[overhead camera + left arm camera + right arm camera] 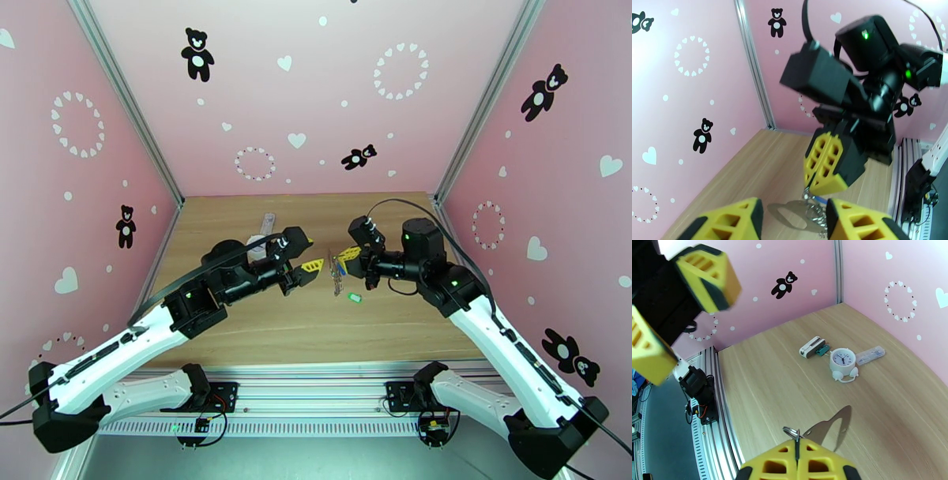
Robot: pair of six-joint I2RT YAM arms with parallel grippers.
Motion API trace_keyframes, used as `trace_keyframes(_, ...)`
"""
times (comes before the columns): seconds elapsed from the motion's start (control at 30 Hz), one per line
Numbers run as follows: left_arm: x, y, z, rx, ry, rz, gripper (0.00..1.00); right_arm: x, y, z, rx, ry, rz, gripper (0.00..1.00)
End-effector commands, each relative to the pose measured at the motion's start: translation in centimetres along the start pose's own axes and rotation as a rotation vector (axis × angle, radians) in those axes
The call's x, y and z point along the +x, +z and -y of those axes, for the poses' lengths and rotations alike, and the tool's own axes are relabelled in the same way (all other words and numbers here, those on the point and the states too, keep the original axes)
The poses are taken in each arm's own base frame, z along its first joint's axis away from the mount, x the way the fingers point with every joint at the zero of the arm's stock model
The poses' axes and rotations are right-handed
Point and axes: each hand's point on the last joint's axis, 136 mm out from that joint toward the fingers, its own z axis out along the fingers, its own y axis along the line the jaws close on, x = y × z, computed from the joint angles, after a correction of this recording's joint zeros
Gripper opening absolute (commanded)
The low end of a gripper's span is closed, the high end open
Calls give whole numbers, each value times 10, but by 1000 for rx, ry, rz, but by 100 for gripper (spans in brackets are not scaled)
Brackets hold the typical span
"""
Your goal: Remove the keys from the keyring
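My right gripper [343, 257] is shut on the top of the keyring [338, 276], which hangs below it above the table. The left wrist view shows its yellow fingers [825, 165] pinching the silvery links [813, 205], with a sliver of blue beside them. From the right wrist, a small ring [792, 432] sticks out between the shut pads. My left gripper [314, 253] is open just left of the keyring, its fingers [730, 221] spread to either side of the links. A green-headed key [355, 298] lies on the table below the right gripper.
A white round clock [843, 360], a small white-and-green block [813, 347] and a clear oblong item [871, 355] lie near the back left of the wooden table [261, 331]. Pink walls close in three sides.
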Motion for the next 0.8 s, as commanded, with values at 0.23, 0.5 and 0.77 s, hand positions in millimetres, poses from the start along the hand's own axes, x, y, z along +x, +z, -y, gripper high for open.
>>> trace_keyframes(0.23,32,20,16,133,113,6,45,-19,-15,-15,-37,-55,62,0)
trace_keyframes(0.5,34,28,29,171,120,89,42,-21,-24,-13,19,-127,100,0)
trace_keyframes(0.77,32,31,36,185,173,104,42,-18,-25,-15,21,-166,101,0)
